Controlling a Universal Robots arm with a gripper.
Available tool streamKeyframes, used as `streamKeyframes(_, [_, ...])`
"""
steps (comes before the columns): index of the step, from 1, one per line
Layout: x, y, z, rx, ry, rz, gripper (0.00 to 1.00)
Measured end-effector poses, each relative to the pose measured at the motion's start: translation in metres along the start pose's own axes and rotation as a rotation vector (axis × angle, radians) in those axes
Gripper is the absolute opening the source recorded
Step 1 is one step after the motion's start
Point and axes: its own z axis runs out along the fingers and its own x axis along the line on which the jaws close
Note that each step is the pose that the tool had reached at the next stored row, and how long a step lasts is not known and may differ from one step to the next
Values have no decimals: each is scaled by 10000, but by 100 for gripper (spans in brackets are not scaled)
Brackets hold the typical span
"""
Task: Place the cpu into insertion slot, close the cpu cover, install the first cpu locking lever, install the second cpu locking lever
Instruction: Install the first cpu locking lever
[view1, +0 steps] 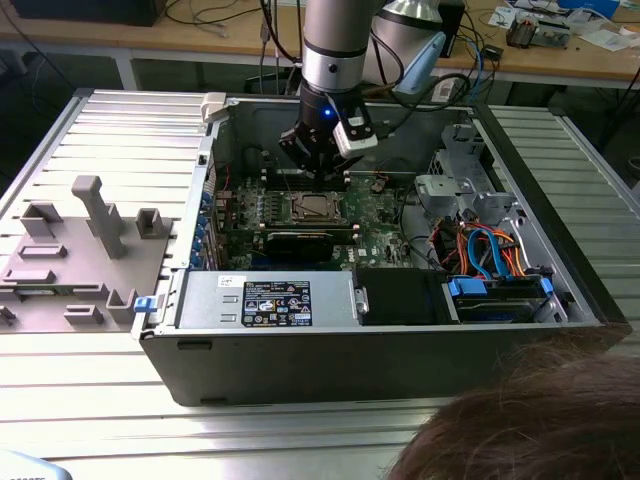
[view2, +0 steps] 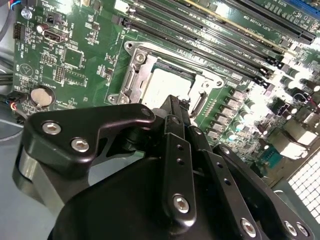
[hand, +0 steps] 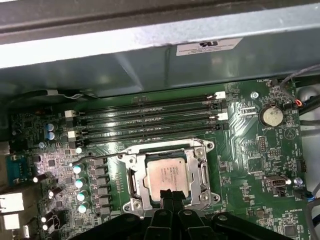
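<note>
- Gripper (view1: 322, 178) hangs low inside the open computer case (view1: 300, 350). The top of the case is open, and its metal walls stand on all sides.
- A black card (view1: 297, 240) lies just beside the slot. A tangle of orange and blue cables (view1: 480, 250) sits well off toward the exterior view's right.
- Long dark memory slots (hand: 150, 120) run along one side of the slot, close to the case wall.
- The case sits on a grey ribbed table (view1: 130, 130). A grey tray with blocks (view1: 90, 230) lies on the table at the exterior view's left.
- A wooden bench (view1: 200, 30) stands behind, and a person's hair (view1: 540, 420) is in the near corner.
- The green board (hand: 250, 165) has a round silver battery (hand: 273, 116) on it.
- The cpu (hand: 169, 175) lies flat in its slot. The cpu cover (hand: 137, 180) is down around it, so the chip shows through the square window.
- In both wrist views the two black fingers (view2: 172, 145) are pressed together with nothing between them.
- Their tips (hand: 170, 194) are right at the edge of the cpu. I cannot tell if they touch it.
</note>
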Motion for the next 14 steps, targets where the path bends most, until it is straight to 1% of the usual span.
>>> streamKeyframes(14, [0, 0, 0, 17, -16, -804, 11])
